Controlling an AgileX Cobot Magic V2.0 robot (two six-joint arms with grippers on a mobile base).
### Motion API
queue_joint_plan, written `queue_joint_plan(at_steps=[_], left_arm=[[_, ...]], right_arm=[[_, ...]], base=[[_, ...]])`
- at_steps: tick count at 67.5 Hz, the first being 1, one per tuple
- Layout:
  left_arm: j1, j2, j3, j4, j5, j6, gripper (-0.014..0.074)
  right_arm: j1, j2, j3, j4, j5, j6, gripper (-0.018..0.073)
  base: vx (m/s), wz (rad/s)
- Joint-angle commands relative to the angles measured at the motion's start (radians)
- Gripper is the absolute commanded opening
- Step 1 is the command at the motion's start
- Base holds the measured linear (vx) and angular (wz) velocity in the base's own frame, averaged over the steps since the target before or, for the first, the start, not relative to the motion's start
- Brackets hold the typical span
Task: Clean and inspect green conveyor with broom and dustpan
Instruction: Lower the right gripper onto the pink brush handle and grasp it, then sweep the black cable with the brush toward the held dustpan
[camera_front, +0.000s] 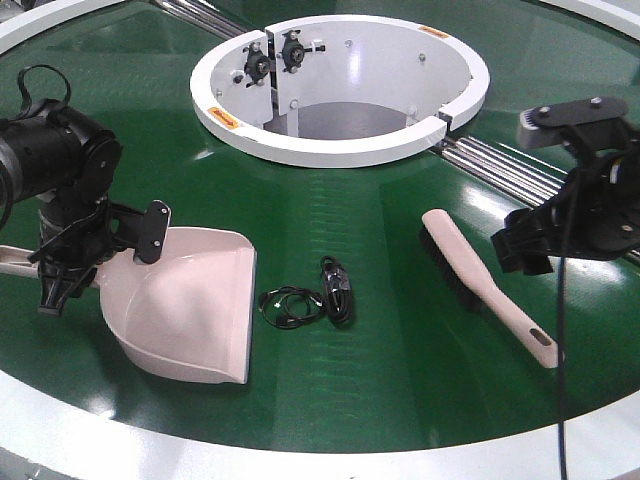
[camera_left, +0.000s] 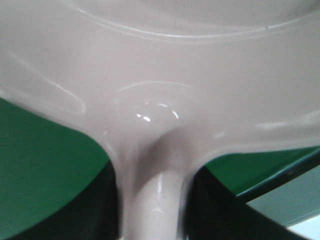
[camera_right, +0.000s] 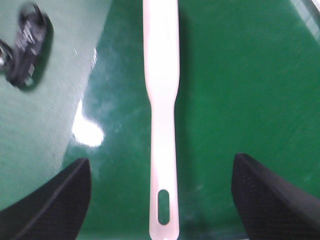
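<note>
left gripper (camera_left: 152, 215) clamps dustpan (camera_front: 190, 300) handle | right gripper (camera_right: 161, 165) spread above broom (camera_right: 161, 90)

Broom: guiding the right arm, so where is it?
The broom lies on the green conveyor in the front view, right of the black cable, beside the right gripper.

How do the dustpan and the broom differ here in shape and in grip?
The dustpan is a wide scoop; the broom is slim with black bristles. The left pincer clamps the dustpan's handle; the right pincer hangs open over the broom's. Both are beige-pink, on the green conveyor.
</note>
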Motion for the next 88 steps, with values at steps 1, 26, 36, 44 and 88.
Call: queue_joint_plan(at_steps=[1, 26, 36, 44, 88], left_arm=[[-0.004, -0.047, -0.029, 0.028, 0.034, 0.004, -0.0006], [-0.004, -0.047, -0.029, 0.028, 0.034, 0.004, -0.0006], [-0.004, -0.047, -0.029, 0.028, 0.034, 0.004, -0.0006], [-0.004, -0.047, -0.029, 0.028, 0.034, 0.004, -0.0006], [-0.004, -0.047, -0.029, 0.028, 0.034, 0.004, -0.0006]], right_arm=[[0.001, 0.059, -0.088, -0.001, 0.078, -0.016, 0.0564], [-0.005, 0.271, -0.153, -0.010, 0.127, -0.033, 0.0564], [-0.005, 0.332, -0.153, -0.009, 0.121, -0.033, 0.0564], [-0.005, 0.371, -0.153, -0.009, 0.116, -0.031, 0.0564], [-0.005, 0.492, -0.153, -0.011, 0.075, -0.010, 0.0529]], base=[[0.00, 0.00], [0.00, 0.00], [0.00, 0.00], [0.00, 0.00], [0.00, 0.00]])
